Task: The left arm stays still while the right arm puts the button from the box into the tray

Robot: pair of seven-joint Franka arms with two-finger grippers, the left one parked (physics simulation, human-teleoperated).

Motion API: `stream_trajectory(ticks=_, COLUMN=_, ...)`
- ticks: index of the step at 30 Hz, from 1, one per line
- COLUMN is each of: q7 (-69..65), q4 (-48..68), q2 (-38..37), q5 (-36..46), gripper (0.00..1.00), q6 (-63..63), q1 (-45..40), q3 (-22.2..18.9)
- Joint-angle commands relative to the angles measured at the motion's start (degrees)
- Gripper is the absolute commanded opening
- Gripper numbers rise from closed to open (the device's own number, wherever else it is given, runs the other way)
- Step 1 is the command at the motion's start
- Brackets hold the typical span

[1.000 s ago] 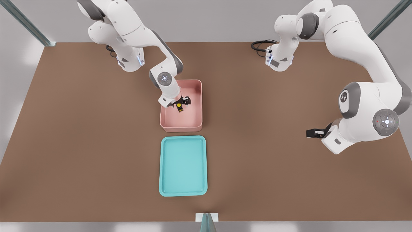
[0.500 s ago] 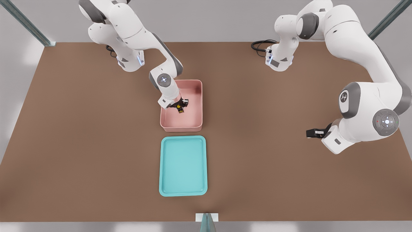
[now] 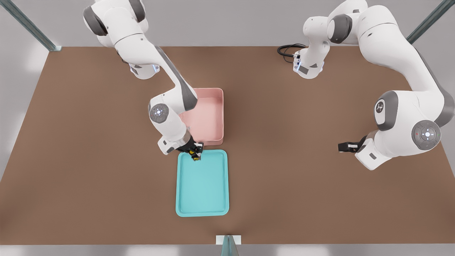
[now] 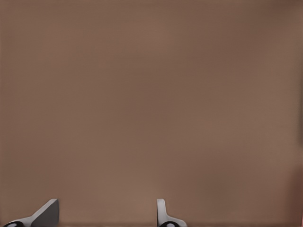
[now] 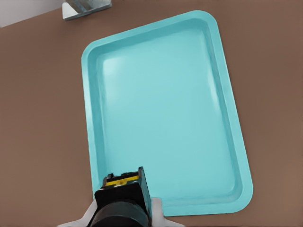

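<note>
Button point(image 3: 194, 153), a tiny black block with a round yellow cap, hangs clamped between the fingers of the working arm's black two-finger hand point(image 3: 194, 154), which is closed tight on it above the near-box end of the shallow teal rectangular tray point(image 3: 202, 209). In the front view the white multi-jointed right arm point(image 3: 167, 117) with grey joint bands reaches down from the far edge of the brown worktop point(image 3: 89, 160), passing beside the pale pink rectangular plastic box point(image 3: 219, 106) with tall walls and rounded corners, whose visible floor shows nothing in it. The box sits just beyond the tray, the two close together but apart, with a narrow strip of worktop between them. The hand is poised over the tray's corner towards the front view's left, at the end nearest the box. The right wrist view looks down past the hand point(image 5: 124, 198) and shows the button point(image 5: 123, 179) as a yellow strip on a black body gripped at the fingertips, set over the tray's rim point(image 5: 246, 189) and the adjoining inner floor near one corner; the rest of the tray's turquoise floor lies bare. The button is held clear of the tray, not resting on it.
</note>
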Motion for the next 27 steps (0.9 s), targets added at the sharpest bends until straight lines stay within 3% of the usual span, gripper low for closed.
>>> stream_trajectory(ticks=1, q7=-16.8, q4=5.0, q2=4.9, q5=-0.8, gripper=0.42, q6=-5.6, q1=-1.4, q3=-0.9)
stream_trajectory(ticks=8, q7=-13.4, q4=18.5, q2=17.2, q5=-0.6, gripper=0.42, q6=-5.1, q1=-3.1, q3=1.1)
stream_trajectory(ticks=9, q7=-13.4, q4=19.3, q2=17.9, q5=-0.6, gripper=0.48, q6=-5.1, q1=-3.1, q3=1.1)
stream_trajectory(ticks=10, q7=-13.1, q4=19.3, q2=18.1, q5=-0.6, gripper=1.00, q6=-5.1, q1=-3.1, q3=1.1)
stream_trajectory(ticks=13, q7=-13.1, q4=19.3, q2=18.1, q5=-0.6, gripper=1.00, q6=-5.1, q1=-3.2, q3=1.1)
stream_trajectory(ticks=14, q7=-13.2, q4=19.3, q2=15.0, q5=-0.4, gripper=1.00, q6=-8.8, q1=-3.3, q3=1.0)
stream_trajectory(ticks=18, q7=-25.9, q4=20.8, q2=-5.6, q5=-8.4, gripper=1.00, q6=-42.2, q1=-10.2, q3=0.7)
stream_trajectory(ticks=19, q7=-30.2, q4=20.8, q2=-9.3, q5=-9.3, gripper=1.00, q6=-49.9, q1=-18.1, q3=-0.1)
stream_trajectory(ticks=22, q7=-33.5, q4=20.6, q2=-10.7, q5=-9.5, gripper=1.00, q6=-51.4, q1=-25.4, q3=-0.3)
stream_trajectory(ticks=27, q7=-33.6, q4=20.7, q2=-9.7, q5=-11.8, gripper=1.00, q6=-49.9, q1=-24.9, q3=-0.4)
